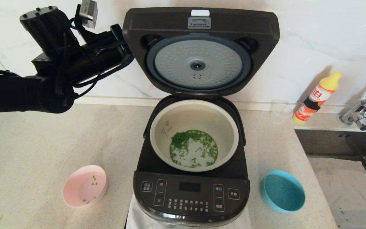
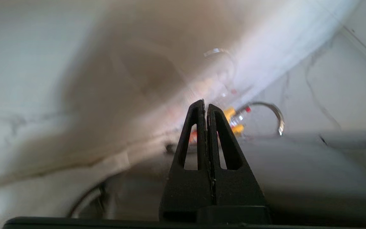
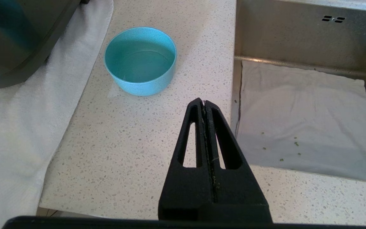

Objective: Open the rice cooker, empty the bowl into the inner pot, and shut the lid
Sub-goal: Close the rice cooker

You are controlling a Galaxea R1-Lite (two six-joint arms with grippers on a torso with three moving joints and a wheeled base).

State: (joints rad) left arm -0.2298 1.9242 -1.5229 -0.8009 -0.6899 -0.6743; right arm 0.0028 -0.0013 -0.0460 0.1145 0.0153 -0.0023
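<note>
The rice cooker [image 1: 192, 133] sits at the centre of the counter [image 1: 43, 143] with the lid [image 1: 200, 51] standing fully upright at twelve o'clock, its dimpled silver underside facing forward. The inner pot [image 1: 194, 135] is seated in the body and holds a scatter of green bits over white grains on its floor. The pink bowl [image 1: 85, 186] rests at about eight o'clock from the cooker with only a few green flecks inside, and the blue bowl [image 1: 283, 195] at about four o'clock looks empty, so by my reading the pouring is done and closing the lid is the step in hand. The left gripper [image 2: 206, 106] is raised at about ten o'clock from the pot, right beside the lid's left edge, with its fingers pressed together and nothing between them. The right gripper [image 3: 204, 103] hangs over the counter near the blue bowl and the sink [image 3: 297, 38], fingers likewise pressed together, and seems idle. To close well, the left arm should probably get behind or above the lid's upper edge and push it forward and down in an arc about the hinge, rather than shoving sideways. A firm final press near the front latch is likely needed for it to catch, and the cooker may slide on the white cloth [image 3: 17, 111] under it if the push runs too flat.
</note>
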